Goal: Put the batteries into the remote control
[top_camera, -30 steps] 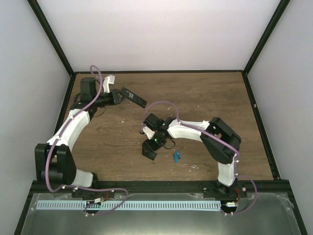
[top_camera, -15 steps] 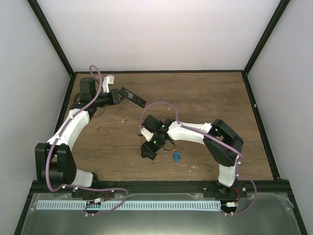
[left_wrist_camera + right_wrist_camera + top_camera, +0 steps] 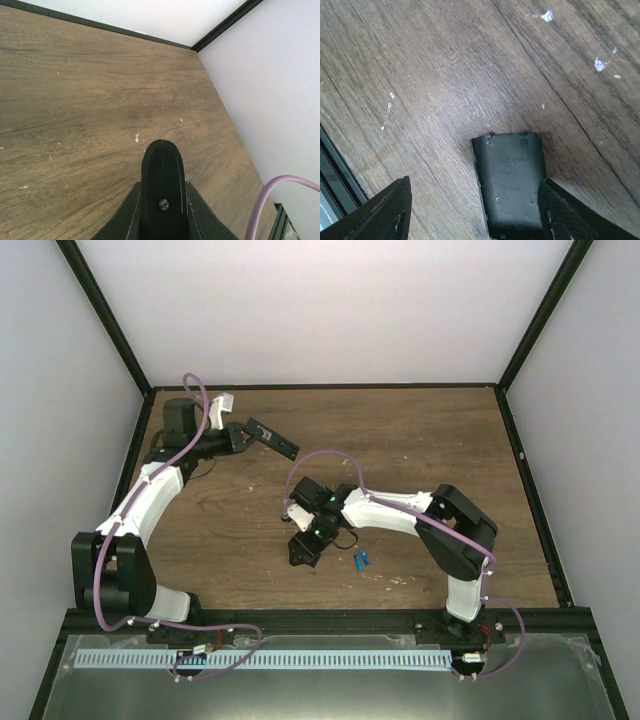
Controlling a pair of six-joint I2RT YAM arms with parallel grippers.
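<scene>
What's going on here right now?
The left gripper is shut on the remote control, holding it near the table's far left corner. The right gripper is open, low over a small black cover lying on the wood. The two blue batteries lie on the table just beside it, not yet loaded.

We see a brown wood-grain tabletop [image 3: 420,450] flecked with white, two bright blue batteries [image 3: 360,560], a black remote control [image 3: 278,443], and a matte black cover [image 3: 512,185].
</scene>
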